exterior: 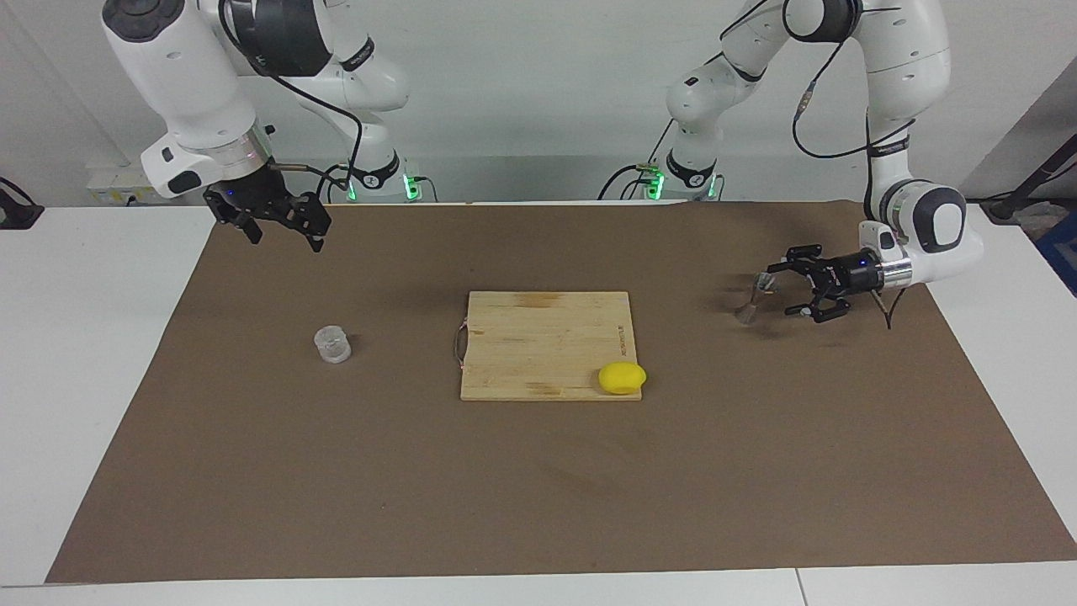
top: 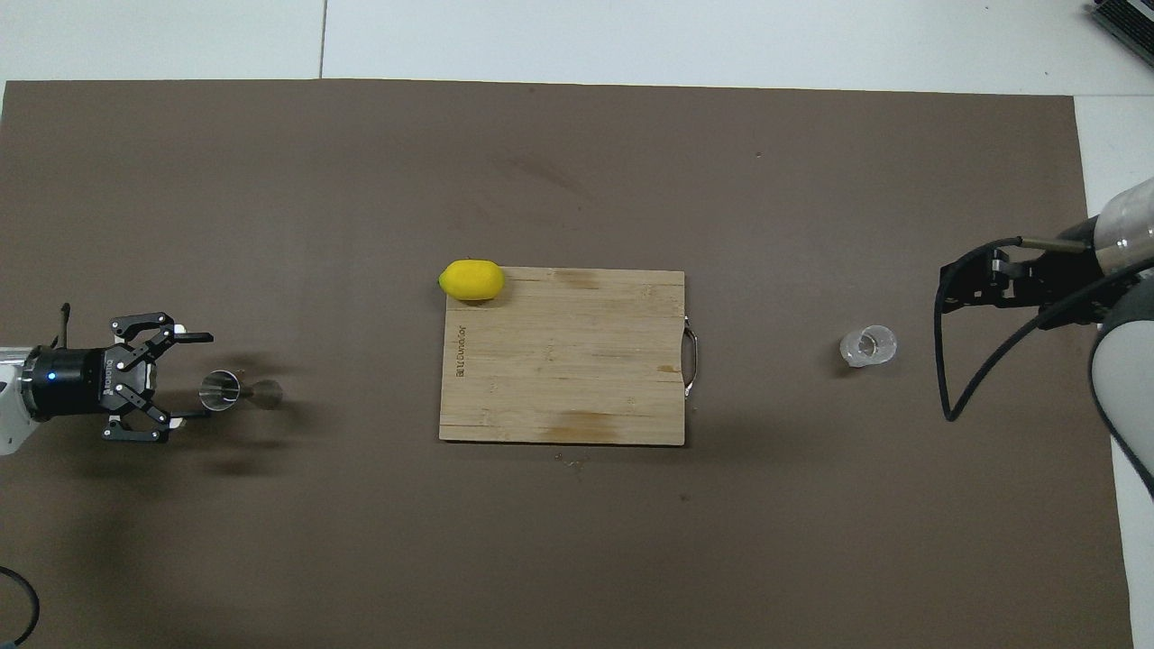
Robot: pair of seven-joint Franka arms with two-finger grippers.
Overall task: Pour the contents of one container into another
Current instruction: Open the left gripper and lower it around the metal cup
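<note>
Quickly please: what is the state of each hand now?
Left hand: open, beside the jigger, holding nothing.
Right hand: open, holding nothing, waiting.

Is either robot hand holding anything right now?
No. The left gripper is open beside the jigger; the right gripper waits above the mat, away from the clear cup.

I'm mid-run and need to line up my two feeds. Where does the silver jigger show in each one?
Facing view: the silver jigger stands on the brown mat toward the left arm's end, just in front of the open left tool.
Overhead view: the jigger shows at the opposite edge of the picture, its open mouth between the tool's fingertips.
Shared landmark: the wooden cutting board at the table's middle.
</note>
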